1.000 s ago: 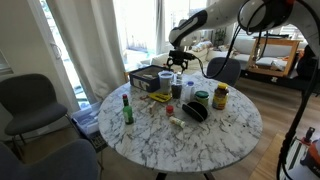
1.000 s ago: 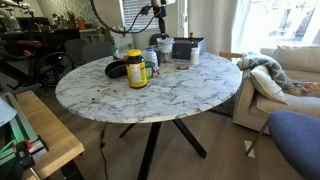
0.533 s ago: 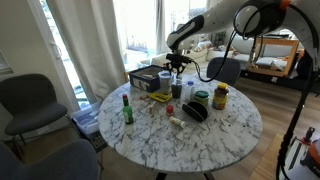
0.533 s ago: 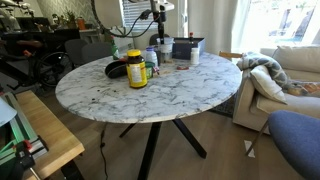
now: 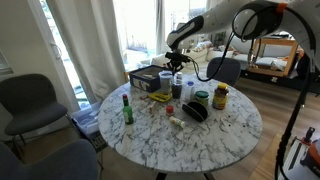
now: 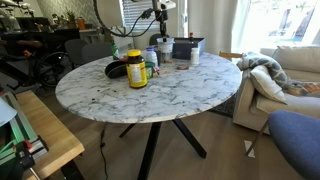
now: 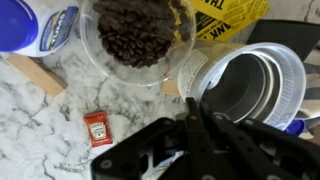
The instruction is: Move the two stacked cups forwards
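In the wrist view the two stacked cups point(image 7: 250, 85) show from above: pale grey nested tumblers with a dark inside, standing on the marble table point(image 7: 40, 125). My gripper point(image 7: 190, 103) is shut, its black fingers pressed together on the cups' near rim. In both exterior views the gripper point(image 5: 177, 70) point(image 6: 161, 36) hangs low over the cluster of objects at the back of the round table; the cups themselves can be seen right under its fingers.
A clear bowl of dark pieces point(image 7: 135, 35) stands right beside the cups. Also close are a blue-lidded jar point(image 7: 30, 20), a wooden block point(image 7: 35, 75) and a red sachet point(image 7: 97, 128). A yellow-lidded jar point(image 5: 220, 97), a green bottle point(image 5: 127, 108) and a dark box point(image 6: 185, 47) share the table.
The jaws have gone from open to shut at the cups' rim. The arm has hardly moved, and nothing on the table has shifted.
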You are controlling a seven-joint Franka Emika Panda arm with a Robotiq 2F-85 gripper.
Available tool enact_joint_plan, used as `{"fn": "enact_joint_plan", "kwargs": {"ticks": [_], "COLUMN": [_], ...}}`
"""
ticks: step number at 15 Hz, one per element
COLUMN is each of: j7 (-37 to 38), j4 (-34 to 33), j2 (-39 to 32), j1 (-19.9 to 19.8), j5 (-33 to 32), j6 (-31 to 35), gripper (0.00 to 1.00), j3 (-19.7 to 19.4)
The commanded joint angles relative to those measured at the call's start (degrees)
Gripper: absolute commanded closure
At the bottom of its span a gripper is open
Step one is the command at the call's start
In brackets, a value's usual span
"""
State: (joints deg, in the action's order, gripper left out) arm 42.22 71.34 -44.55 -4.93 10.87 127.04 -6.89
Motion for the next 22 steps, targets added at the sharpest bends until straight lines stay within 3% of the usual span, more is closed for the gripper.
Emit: {"fn": "enact_joint_plan", "kwargs": {"ticks": [1, 6, 10, 17, 22], "j7": [1.52, -3.96, -18.99, -41.65, -51.99], "j4": [-2.07, -6.48, -6.62, 3.00, 14.42], "j2": [-1.22, 1.49, 7.50, 22.06, 33.74], "j1": [0.04, -2.99, -6.60, -12.16, -14.51], "j5": [0.27, 1.23, 4.17, 11.40, 14.69], "j6": [-0.28, -4.04, -8.04, -16.13, -25.09], "gripper": [0.99, 0.99, 0.99, 0.99, 0.99], "j3": [-0.37, 0.91, 4.38, 9.67, 9.07]}}
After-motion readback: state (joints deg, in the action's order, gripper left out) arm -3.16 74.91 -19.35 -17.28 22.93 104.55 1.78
